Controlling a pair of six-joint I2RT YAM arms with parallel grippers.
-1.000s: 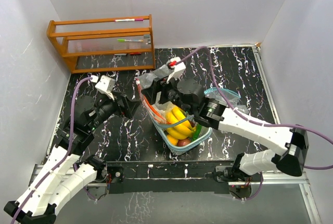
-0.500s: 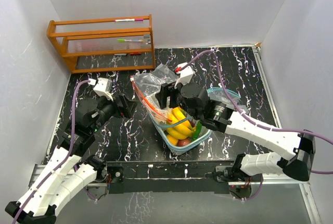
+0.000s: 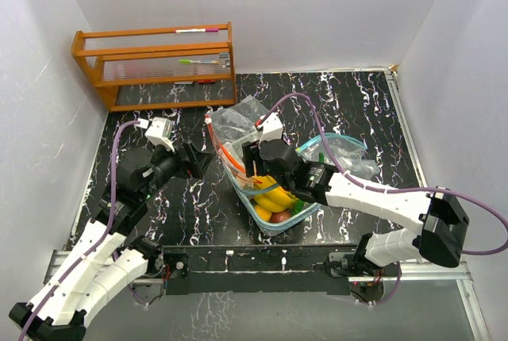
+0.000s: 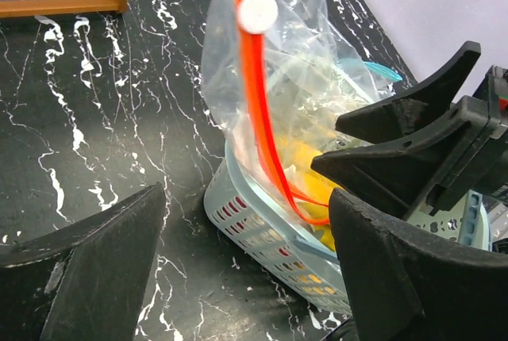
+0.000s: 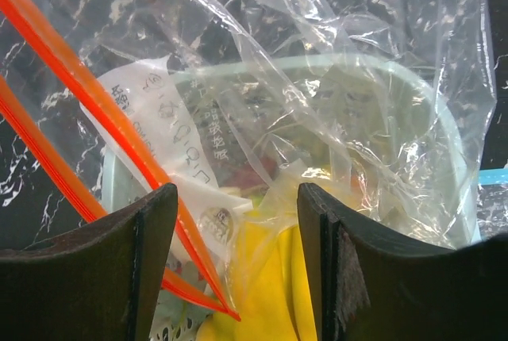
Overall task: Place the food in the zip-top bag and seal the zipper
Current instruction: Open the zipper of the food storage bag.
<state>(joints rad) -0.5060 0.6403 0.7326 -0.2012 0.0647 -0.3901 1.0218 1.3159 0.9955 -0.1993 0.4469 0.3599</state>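
Observation:
The clear zip-top bag (image 3: 232, 125) with an orange zipper (image 4: 255, 95) and white slider (image 4: 258, 13) stands crumpled on the far-left end of the pale teal mesh basket (image 3: 274, 224). Yellow bananas (image 3: 274, 193), a red fruit (image 3: 279, 216) and a green pepper (image 3: 298, 207) lie in the basket. My right gripper (image 3: 251, 168) is open, its jaws empty above the bananas (image 5: 282, 277) and beside the bag's plastic (image 5: 317, 79); whether the bananas lie inside the bag I cannot tell. My left gripper (image 3: 196, 162) is open and empty, left of the basket (image 4: 254, 222).
A wooden rack (image 3: 155, 63) with pens stands at the back left. A clear plastic piece with a teal edge (image 3: 343, 147) lies right of the basket. White walls close in the black marbled table (image 3: 175, 214) on three sides.
My right gripper has come down and nearer, from the bag's top to just above the bananas in the basket. The bag has shifted and now stands free. The left gripper has hardly moved.

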